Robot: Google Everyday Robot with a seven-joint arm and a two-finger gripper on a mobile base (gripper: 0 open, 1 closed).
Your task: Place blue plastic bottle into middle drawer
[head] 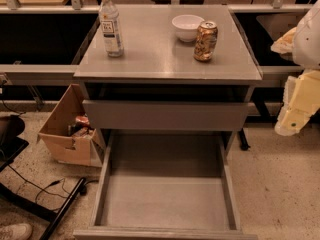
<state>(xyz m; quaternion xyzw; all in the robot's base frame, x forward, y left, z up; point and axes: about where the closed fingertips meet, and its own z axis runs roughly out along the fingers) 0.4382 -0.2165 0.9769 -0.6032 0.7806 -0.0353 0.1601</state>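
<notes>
The blue plastic bottle (110,25) stands upright at the left of the grey cabinet top (150,59); it is clear, with a white cap and a white-and-bluish label. The middle drawer (165,204) is pulled out towards me below the cabinet, and its flat grey floor holds nothing. My gripper (296,115), a cream-coloured piece on the arm, hangs at the right edge of the view. It is beside the cabinet, well to the right of the bottle and above the floor, and holds nothing that I can see.
A white bowl (187,27) and a gold-brown drink can (205,41) stand right of the middle of the top. The upper drawer (165,115) is shut. An open cardboard box (70,129) sits on the floor at the left, and black chair legs (60,214) lie at the lower left.
</notes>
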